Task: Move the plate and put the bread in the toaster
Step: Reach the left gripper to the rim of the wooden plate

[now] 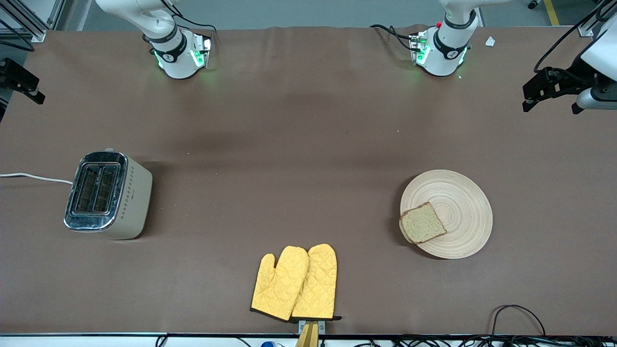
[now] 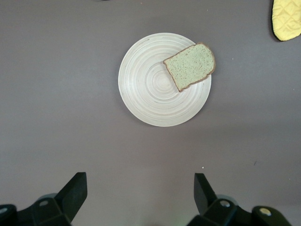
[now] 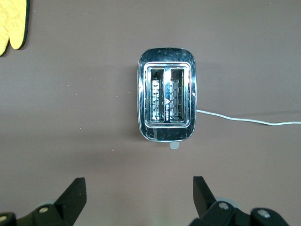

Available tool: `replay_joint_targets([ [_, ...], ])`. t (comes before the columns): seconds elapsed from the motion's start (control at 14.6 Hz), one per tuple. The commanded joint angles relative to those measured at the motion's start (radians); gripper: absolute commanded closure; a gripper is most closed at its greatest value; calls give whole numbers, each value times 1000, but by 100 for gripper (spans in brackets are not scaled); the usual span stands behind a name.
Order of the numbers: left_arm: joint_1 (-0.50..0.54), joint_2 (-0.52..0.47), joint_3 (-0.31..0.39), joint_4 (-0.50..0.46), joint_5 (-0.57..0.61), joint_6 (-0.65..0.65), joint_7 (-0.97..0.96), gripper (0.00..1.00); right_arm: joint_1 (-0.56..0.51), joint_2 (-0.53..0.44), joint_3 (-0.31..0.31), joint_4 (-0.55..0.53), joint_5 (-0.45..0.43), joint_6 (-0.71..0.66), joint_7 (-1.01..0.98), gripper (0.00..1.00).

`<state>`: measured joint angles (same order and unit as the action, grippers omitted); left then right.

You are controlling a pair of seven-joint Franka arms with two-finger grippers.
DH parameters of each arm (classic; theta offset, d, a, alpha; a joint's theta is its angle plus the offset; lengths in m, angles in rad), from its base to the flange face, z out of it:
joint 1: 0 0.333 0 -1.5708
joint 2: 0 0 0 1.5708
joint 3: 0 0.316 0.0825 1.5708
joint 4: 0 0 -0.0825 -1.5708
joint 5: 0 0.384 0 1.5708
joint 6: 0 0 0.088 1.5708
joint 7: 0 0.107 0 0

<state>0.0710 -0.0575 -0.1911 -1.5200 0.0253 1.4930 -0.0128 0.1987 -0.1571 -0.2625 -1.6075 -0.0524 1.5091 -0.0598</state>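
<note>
The light wooden plate lies on the brown table toward the left arm's end. The bread lies on the plate's rim, on the side toward the toaster, overhanging slightly. The cream toaster stands toward the right arm's end, both slots empty, its white cord trailing off. My left gripper hangs open and empty high over the table, looking down on the plate and bread. My right gripper hangs open and empty high over the table, looking down on the toaster.
A pair of yellow oven mitts lies near the table's front edge, between toaster and plate. Cables run along the front edge toward the left arm's end. The arm bases stand at the table's back edge.
</note>
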Motion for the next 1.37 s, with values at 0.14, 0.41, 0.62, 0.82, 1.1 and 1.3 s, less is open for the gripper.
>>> replay_joint_targets([
  [0.14,6,5,4,17,4,-20,7,0,25,-10,-1,-5,9,20,5,0],
  [0.41,9,85,105,32,-68,-20,33,0,41,14,-1,-8,9,60,5,0],
  [0.62,9,183,223,27,-244,-10,56,0,41,21,-1,-9,9,56,6,0],
  [0.82,59,287,252,18,-265,70,96,0,42,21,-1,-8,8,51,6,0],
  [1.1,142,451,249,20,-374,180,224,0,-11,39,9,-11,9,45,2,0],
  [1.3,220,580,249,27,-543,187,328,0,-120,37,120,-11,9,25,-44,0],
])
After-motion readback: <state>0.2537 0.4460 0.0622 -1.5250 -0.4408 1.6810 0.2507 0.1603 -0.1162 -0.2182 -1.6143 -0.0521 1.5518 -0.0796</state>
